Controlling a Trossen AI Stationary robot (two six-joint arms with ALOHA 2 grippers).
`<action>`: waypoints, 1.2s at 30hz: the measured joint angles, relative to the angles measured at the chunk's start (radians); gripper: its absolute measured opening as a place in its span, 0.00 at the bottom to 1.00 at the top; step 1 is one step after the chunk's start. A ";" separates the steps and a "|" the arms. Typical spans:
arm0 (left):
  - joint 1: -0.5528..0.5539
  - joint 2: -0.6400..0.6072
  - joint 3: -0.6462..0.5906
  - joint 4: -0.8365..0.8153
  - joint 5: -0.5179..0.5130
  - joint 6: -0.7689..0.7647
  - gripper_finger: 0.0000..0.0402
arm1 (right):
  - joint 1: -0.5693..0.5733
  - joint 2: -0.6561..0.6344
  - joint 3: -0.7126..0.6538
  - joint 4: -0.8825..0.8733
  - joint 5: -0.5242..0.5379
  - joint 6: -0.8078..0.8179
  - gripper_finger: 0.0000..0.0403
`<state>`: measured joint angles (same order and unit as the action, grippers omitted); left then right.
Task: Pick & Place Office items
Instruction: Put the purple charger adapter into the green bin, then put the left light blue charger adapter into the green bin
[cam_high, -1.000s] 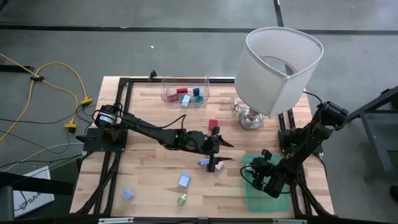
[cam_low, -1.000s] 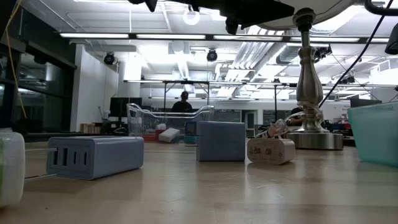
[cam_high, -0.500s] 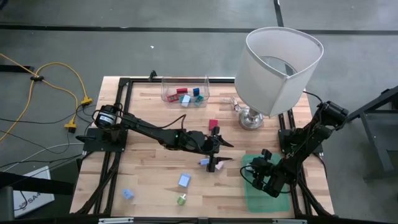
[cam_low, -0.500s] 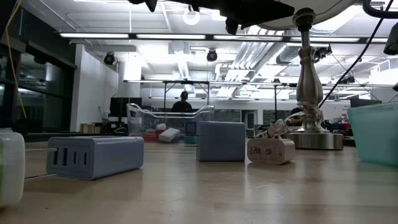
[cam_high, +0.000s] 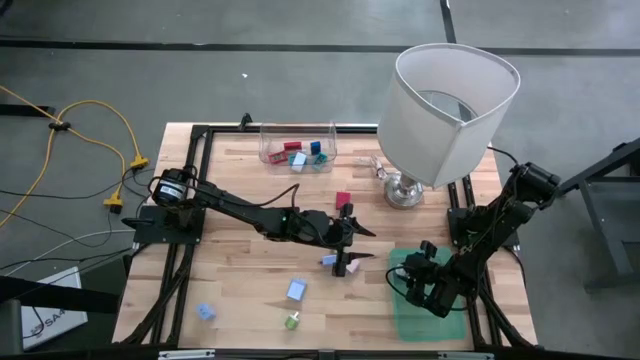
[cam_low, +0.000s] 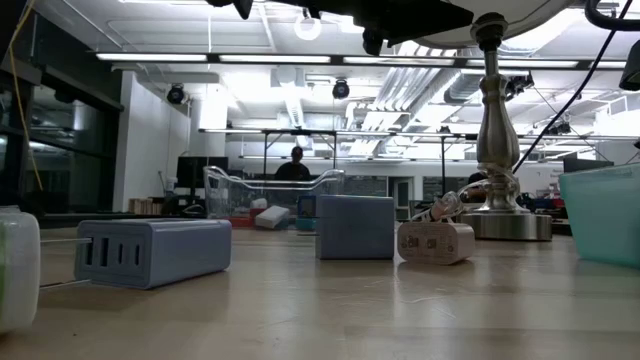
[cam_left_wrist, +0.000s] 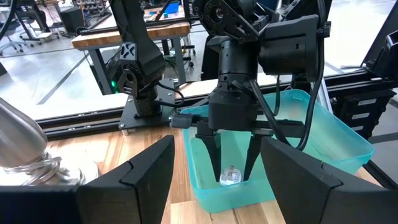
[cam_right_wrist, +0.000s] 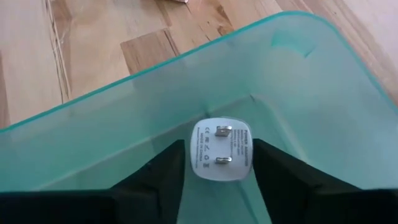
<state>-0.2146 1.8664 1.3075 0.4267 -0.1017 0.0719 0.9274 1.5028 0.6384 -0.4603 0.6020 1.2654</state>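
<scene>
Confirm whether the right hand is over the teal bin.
Yes: the right hand hangs inside the teal bin, a white plug adapter between its fingers.

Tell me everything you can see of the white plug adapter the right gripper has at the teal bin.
The white plug adapter is a small rounded block, plastic-looking, with two metal prongs and fine printed text on the face towards the right wrist camera. It sits between the right gripper fingers, inside the translucent teal bin at the table's front right. The left wrist view shows it low between those fingers, near the bin floor; whether it touches the floor, or is still gripped, I cannot tell.
</scene>
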 joint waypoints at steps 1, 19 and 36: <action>0.000 0.000 0.000 0.000 0.000 0.000 0.58 | 0.000 0.000 0.000 0.000 0.000 0.001 0.46; 0.000 0.000 0.000 0.000 0.000 0.000 0.58 | -0.001 -0.075 0.000 -0.075 -0.087 -0.014 0.58; 0.000 0.000 0.000 -0.038 0.000 -0.017 0.58 | -0.001 -0.450 0.000 -0.134 -0.050 -0.180 0.58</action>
<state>-0.2145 1.8668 1.3075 0.3892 -0.1018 0.0551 0.9268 1.0525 0.6384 -0.5946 0.5523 1.0855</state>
